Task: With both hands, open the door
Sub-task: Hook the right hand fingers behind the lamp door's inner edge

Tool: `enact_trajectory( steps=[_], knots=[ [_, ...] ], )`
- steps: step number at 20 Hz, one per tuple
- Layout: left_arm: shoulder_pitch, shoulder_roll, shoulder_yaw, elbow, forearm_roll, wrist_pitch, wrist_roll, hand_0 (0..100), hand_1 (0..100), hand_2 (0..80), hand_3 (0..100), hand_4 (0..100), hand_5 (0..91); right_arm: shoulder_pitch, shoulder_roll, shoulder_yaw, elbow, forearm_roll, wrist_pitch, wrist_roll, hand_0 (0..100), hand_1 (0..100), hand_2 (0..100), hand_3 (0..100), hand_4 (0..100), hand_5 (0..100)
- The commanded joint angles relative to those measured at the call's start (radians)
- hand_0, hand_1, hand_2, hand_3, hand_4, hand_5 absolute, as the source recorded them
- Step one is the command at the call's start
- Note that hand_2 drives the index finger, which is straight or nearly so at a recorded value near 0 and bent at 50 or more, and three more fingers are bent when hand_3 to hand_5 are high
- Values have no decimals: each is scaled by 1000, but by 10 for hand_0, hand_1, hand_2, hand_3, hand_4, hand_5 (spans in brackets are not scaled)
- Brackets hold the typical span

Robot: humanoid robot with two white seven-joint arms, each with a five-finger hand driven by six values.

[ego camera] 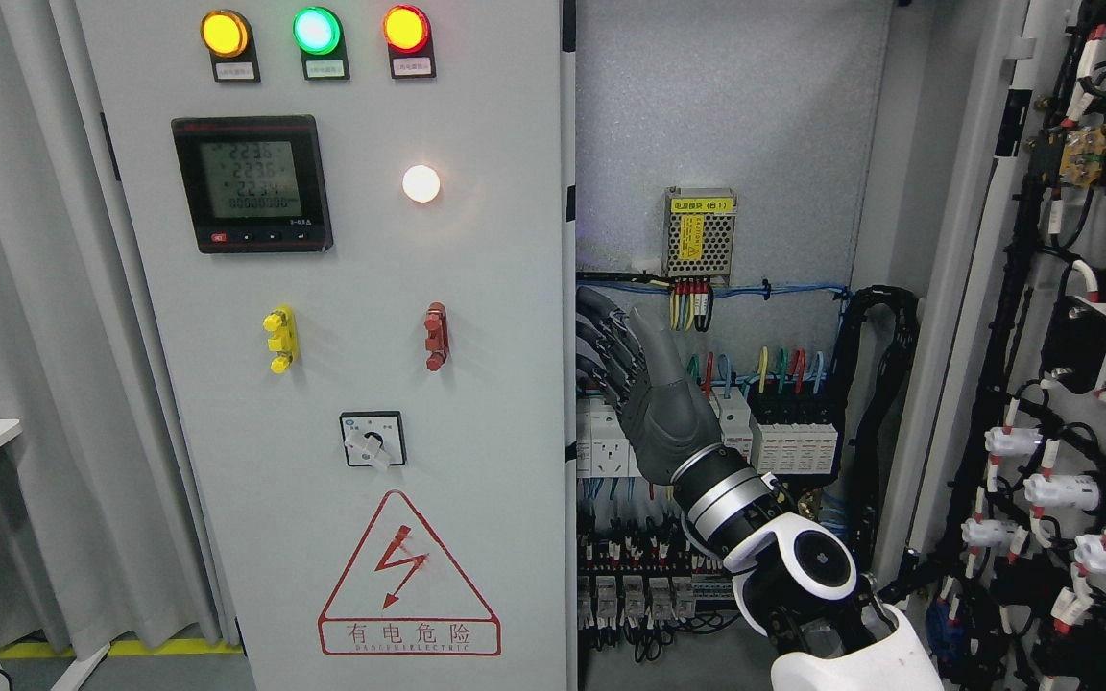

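Right hand (625,360) is open, with extended fingers just inside the left door (342,365) edge, right door (1071,336) already swung wide; next, pulling outward.

You look from the robot's head, straight and close at the cabinet (323,384), its right door (1071,384) open.

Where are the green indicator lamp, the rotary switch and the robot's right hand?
green indicator lamp (316,31), head view, centre of its lit lens.
rotary switch (372,440), head view, on its knob.
right hand (654,403), head view, back of the hand.
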Motion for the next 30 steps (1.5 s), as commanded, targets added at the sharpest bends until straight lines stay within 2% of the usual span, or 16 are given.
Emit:
enact_trajectory(
  steps=[1,6,11,20,23,27,30],
  knots=[
    [25,21,0,-24,-2,0,-2,290,0,28,28,33,0,-14,0,4,52,-57,-2,46,219,0,0,0,0,0],
    [25,21,0,-26,1,0,-5,290,0,29,28,33,0,-14,0,-10,55,-103,0,52,219,0,0,0,0,0],
    [25,21,0,-26,1,0,-6,291,0,29,28,33,0,-17,0,-21,55,-147,9,76,219,0,0,0,0,0],
    [21,24,0,-26,1,-3,-5,291,0,29,28,35,0,-19,0,-45,61,-187,20,81,219,0,0,0,0,0],
    [21,29,0,-26,1,-3,-6,291,0,29,28,35,0,-19,0,-45,59,-187,21,119,219,0,0,0,0,0],
    [23,29,0,-26,1,-3,-6,291,0,29,28,34,0,-19,0,-47,58,-187,21,134,219,0,0,0,0,0],
    [23,27,0,-26,1,-3,-5,291,0,29,28,34,0,-19,0,-54,53,-189,20,164,219,0,0,0,0,0]
  ],
)
